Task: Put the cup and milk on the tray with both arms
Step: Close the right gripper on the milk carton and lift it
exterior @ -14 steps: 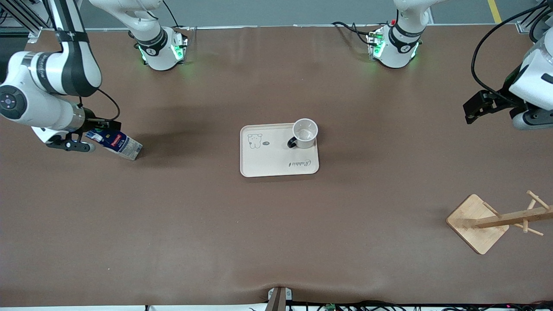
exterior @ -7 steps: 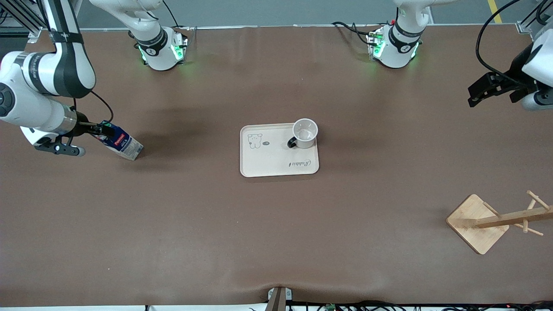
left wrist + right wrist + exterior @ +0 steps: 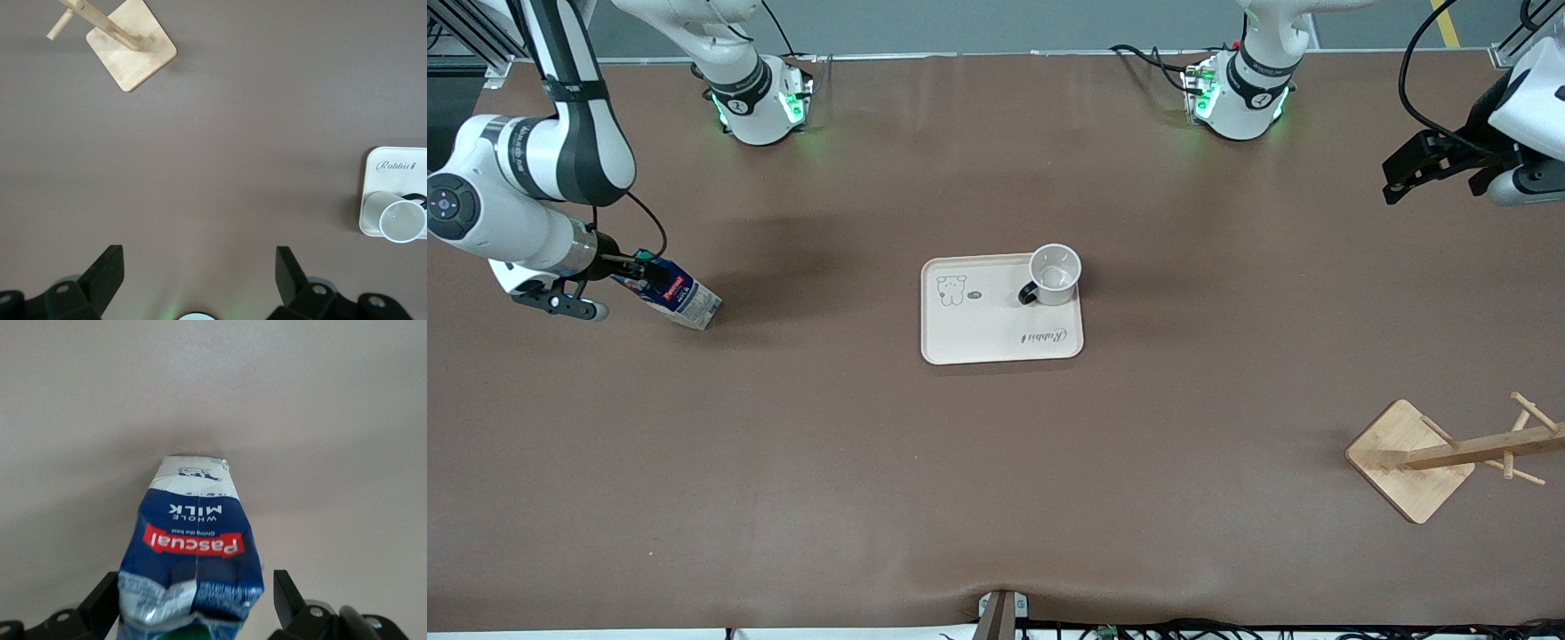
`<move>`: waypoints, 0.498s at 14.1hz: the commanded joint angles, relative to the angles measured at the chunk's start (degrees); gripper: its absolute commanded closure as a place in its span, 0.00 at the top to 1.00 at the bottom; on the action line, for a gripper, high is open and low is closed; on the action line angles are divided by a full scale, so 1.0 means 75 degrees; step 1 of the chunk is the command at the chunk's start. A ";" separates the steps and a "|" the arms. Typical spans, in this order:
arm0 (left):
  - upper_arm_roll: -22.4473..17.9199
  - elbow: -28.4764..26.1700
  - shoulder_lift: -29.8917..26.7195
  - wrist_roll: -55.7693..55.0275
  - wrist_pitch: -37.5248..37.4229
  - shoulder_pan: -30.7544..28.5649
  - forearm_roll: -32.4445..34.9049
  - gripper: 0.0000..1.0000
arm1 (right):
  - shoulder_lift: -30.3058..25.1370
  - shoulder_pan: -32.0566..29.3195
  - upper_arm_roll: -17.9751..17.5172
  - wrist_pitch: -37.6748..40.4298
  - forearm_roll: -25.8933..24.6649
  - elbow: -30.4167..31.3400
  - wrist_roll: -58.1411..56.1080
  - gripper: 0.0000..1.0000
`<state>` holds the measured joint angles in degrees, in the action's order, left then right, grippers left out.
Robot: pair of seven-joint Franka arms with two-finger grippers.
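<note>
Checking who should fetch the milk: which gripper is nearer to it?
Right. The right gripper is at the milk, open fingers on either side of its cap end. The left gripper hangs open over bare table at the left arm's end.

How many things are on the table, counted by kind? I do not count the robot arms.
Cup: 1, on the tray
Milk carton: 1, on the table between the open right claw's fingers
Tray: 1
Wooden rack: 1
Total: 4
</note>
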<state>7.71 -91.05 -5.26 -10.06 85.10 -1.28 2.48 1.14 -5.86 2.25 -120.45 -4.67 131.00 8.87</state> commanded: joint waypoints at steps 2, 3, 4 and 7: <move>-0.0020 -0.0141 -0.0119 0.0040 0.0067 0.0030 -0.0038 1.00 | -0.0351 -0.0028 -0.0089 0.0401 0.0001 0.0137 0.0142 0.34; -0.0020 -0.0141 -0.0119 0.0052 0.0055 0.0030 -0.0038 1.00 | -0.0339 0.0112 -0.0124 0.0856 0.0025 -0.0143 0.0153 0.12; -0.0008 -0.0152 -0.0119 0.0052 0.0055 0.0030 -0.0038 1.00 | -0.0281 0.0357 -0.0124 0.1604 0.0118 -0.0599 0.0235 0.00; -0.0008 -0.0164 -0.0107 0.0052 0.0067 0.0007 -0.0050 1.00 | -0.0257 0.1270 -0.0124 0.3481 0.0247 -0.1818 0.0936 0.00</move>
<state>7.77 -91.55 -5.26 -10.06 85.14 -1.25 2.48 -0.39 -0.80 1.42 -101.28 -3.74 122.86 12.04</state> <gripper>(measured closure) 0.000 0.352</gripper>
